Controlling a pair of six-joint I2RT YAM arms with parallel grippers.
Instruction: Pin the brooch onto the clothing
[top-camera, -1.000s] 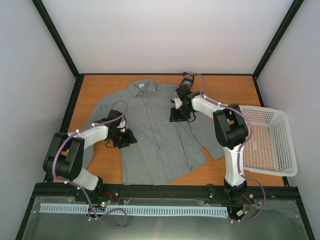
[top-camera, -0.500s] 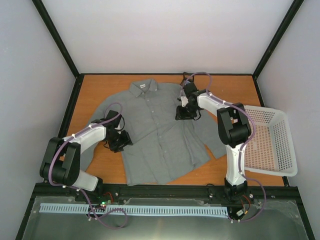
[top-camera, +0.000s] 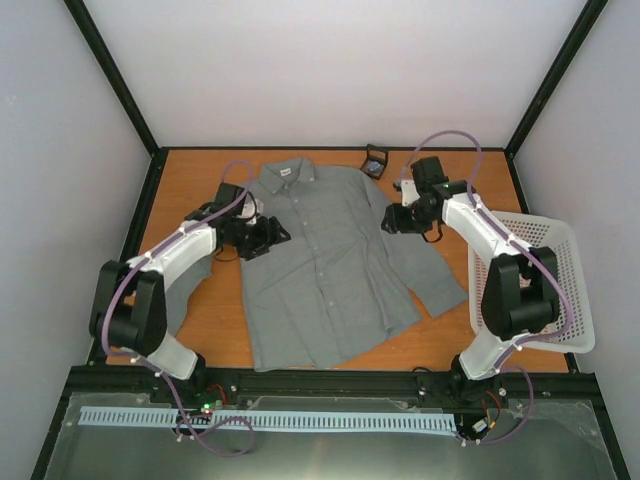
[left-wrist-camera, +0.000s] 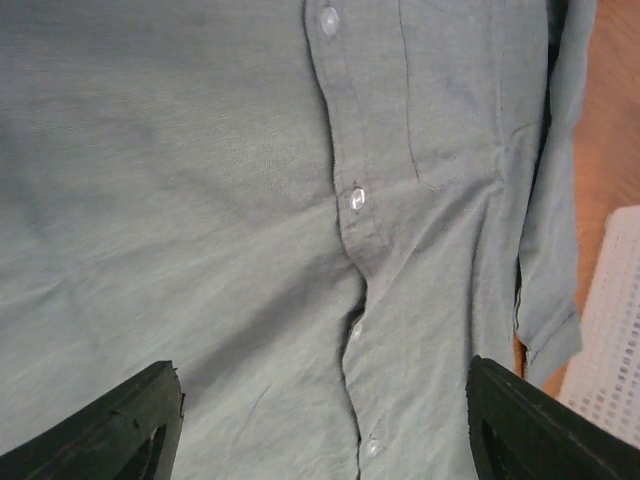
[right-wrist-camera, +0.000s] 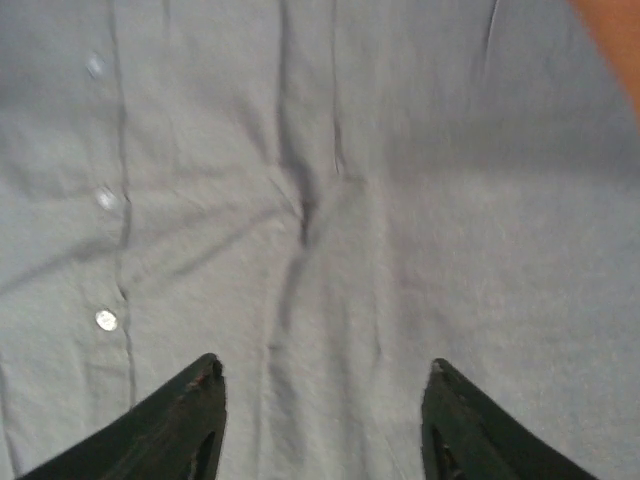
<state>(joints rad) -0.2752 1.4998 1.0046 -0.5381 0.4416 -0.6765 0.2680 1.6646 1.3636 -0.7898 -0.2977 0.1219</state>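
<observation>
The clothing (top-camera: 325, 265), a grey button-up shirt, lies spread flat on the orange table with its collar toward the back. My left gripper (top-camera: 268, 235) hovers open over the shirt's chest near the left shoulder; in the left wrist view (left-wrist-camera: 325, 425) only button placket and cloth (left-wrist-camera: 230, 200) show between its wide-set fingers. My right gripper (top-camera: 394, 222) hangs open over the shirt's other shoulder, and creased cloth (right-wrist-camera: 330, 200) fills the gap (right-wrist-camera: 325, 400) between its fingers. I cannot make out the brooch; a small black square holder (top-camera: 376, 160) with a greyish middle sits behind the shirt.
A white perforated basket (top-camera: 560, 250) stands at the right edge of the table, also seen at the right of the left wrist view (left-wrist-camera: 615, 330). Black frame posts and pale walls enclose the table (top-camera: 210, 320).
Both grippers have opened wider and let the cloth go. The left one moved toward the collar, the right one out to the right. The shirt now lies flatter, its right sleeve spread out.
</observation>
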